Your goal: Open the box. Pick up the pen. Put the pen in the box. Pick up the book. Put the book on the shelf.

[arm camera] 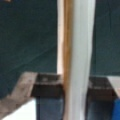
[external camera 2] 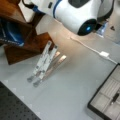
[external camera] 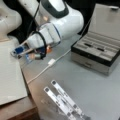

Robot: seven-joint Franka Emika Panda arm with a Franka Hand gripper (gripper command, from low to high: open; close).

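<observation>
The box point(external camera: 96, 51) stands lid-up at the grey tabletop's point(external camera: 82, 82) right edge; the slim black pen point(external camera: 88, 45) lies in its pale, divided interior. The flat white book point(external camera: 10, 72) rests on the shelf's point(external camera: 22, 108) cream top, edge clamped by the gripper point(external camera: 17, 52). Risk: releasing near the shelf edge may let the smooth cover slide off.

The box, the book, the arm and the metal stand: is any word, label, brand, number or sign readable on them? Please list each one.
None can be read.
The box stands open with the pen inside: no lettering shows.
The book lies on the shelf, cover plain.
The gripper at the book's edge: no legible marks.
The metal stand: no marks.
</observation>
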